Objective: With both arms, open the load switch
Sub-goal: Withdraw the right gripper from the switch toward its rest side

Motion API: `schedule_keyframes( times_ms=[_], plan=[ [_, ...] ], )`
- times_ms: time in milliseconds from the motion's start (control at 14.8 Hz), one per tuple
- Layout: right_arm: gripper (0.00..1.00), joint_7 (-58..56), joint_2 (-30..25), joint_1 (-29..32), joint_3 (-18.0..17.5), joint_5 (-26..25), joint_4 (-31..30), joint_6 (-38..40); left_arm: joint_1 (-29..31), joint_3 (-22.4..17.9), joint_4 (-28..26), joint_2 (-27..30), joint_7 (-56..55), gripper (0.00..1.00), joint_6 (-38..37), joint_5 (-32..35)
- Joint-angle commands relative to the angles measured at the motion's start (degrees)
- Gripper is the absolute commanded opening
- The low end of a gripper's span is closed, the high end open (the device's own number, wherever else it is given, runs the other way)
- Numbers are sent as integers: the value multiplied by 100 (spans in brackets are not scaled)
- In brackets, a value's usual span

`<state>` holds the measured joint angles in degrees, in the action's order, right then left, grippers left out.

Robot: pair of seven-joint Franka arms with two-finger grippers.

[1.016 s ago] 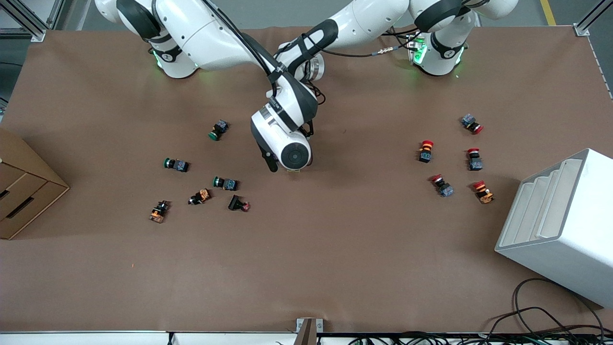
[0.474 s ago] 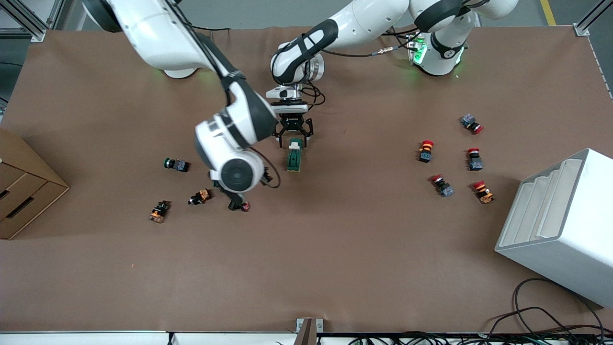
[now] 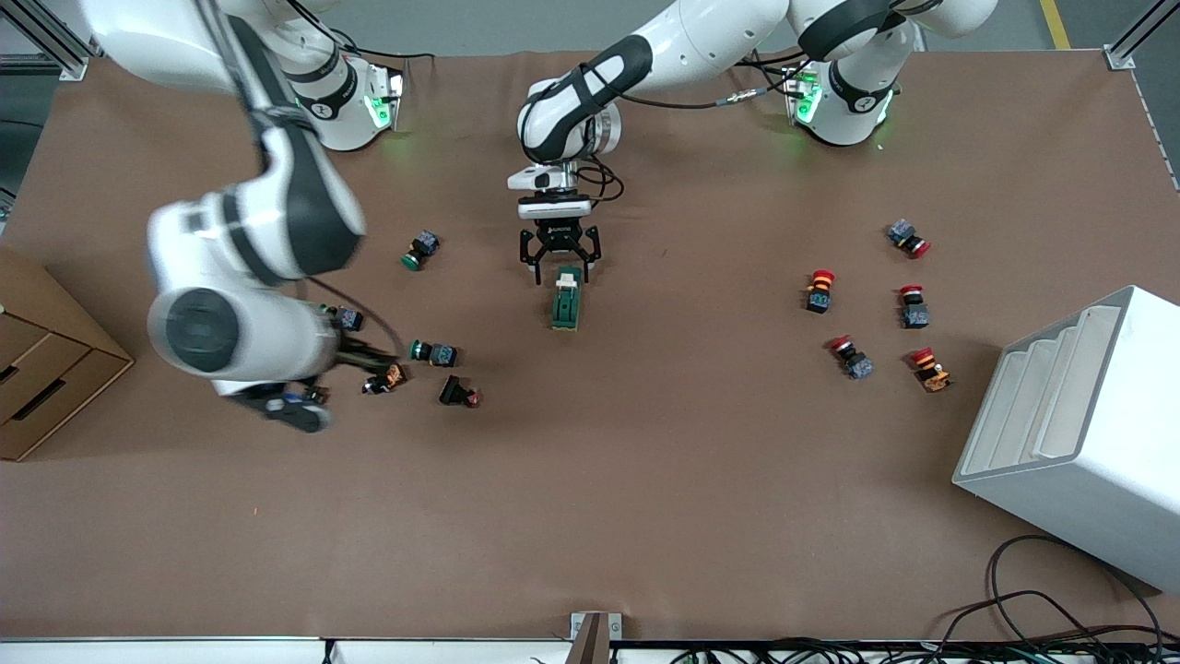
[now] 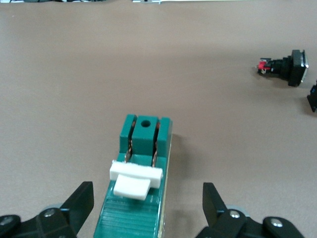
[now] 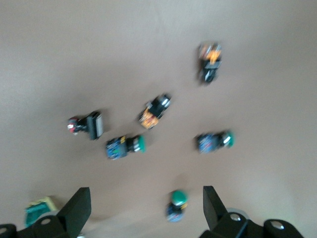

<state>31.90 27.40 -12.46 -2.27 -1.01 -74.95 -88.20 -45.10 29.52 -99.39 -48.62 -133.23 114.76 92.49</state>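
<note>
Load switch [image 4: 139, 191] flat on the table, between the wide-open fingers [image 4: 79, 201] of the left gripper [image 3: 559, 262]. Not gripped. White lever [image 4: 133, 178] probably lifted already. Right gripper [image 5: 143, 210] open, empty, over the small buttons [image 5: 125, 145].

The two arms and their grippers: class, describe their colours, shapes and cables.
Both arms are glossy white rounded shells with black joint bands, green lights at the bases, and black cables. The left gripper and right gripper have black fingers.

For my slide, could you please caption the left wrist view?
Open left claw straddling the green load switch on the table.
</note>
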Motion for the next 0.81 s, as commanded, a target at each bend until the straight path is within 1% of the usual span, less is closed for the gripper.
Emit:
schedule_keyframes(
  times_ms=[0, 68, 203, 339, 474, 542, 745],
  plan=[
    [100, -1234, -463, 453, -125, -250, -345, -92, -7, 18, 156, 396, 463, 98, -50, -642],
    [100, -1682, -516, 673, -125, -242, -345, -92, -7, 18, 253, 493, 656, 98, -50, -914],
    [100, -2500, -630, 1086, -125, -250, -345, -57, 28, 10, 490, 730, 1104, 98, -50, -1660],
    [100, -2968, -718, 1499, -125, -242, -363, -22, 150, -25, 832, 924, 1430, 99, -50, -2417],
    [100, -3049, -806, 1597, -116, -250, -336, 100, 343, -26, 1350, 951, 1659, 99, -59, -3128],
    [100, -3049, -815, 1606, -107, -259, -310, 127, 492, -26, 1518, 994, 1843, 99, -76, -3410],
    [100, -3058, -806, 1764, -125, -207, -170, 303, 1037, -17, 1651, 1327, 2580, 100, -252, -4088]
  ],
)
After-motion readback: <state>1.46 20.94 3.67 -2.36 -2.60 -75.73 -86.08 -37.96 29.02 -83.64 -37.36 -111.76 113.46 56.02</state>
